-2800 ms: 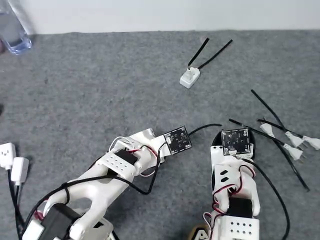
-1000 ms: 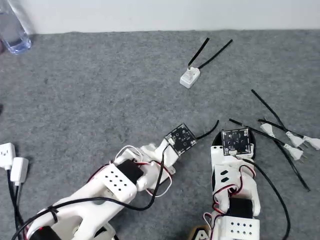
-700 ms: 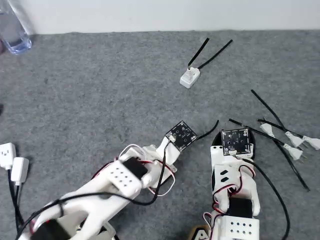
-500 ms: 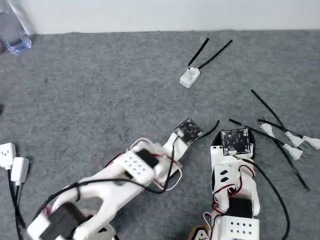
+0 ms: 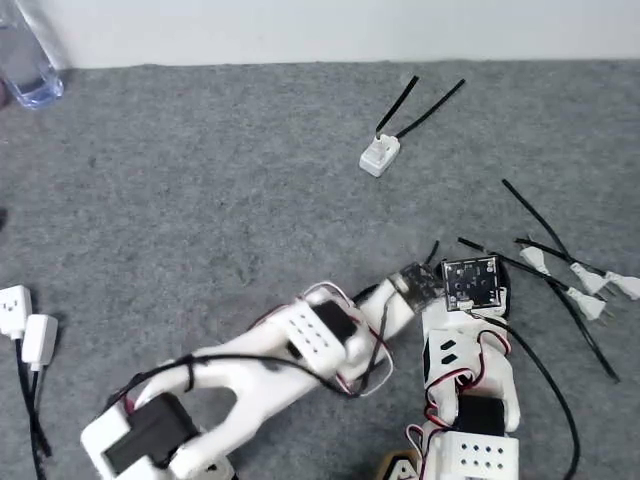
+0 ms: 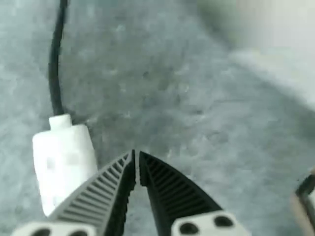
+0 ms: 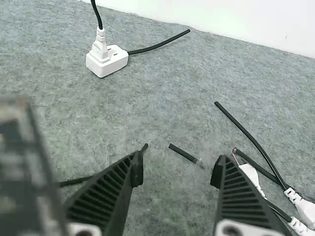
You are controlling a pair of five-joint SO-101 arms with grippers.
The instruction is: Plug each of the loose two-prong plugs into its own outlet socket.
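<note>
Jaws wide, right gripper (image 7: 179,161) seemingly empty.

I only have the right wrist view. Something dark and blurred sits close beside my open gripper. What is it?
Observer: That is the left arm. In the high view its wrist lies right next to yours.
Operator: Is its gripper holding a plug?
Observer: No. Its own wrist view shows the left gripper shut on nothing, with a white block just beside it.
Operator: Any sockets besides the socket I see with a plug already in it?
Observer: The high view shows two more white blocks at the left edge of the table. They look like sockets.
</note>
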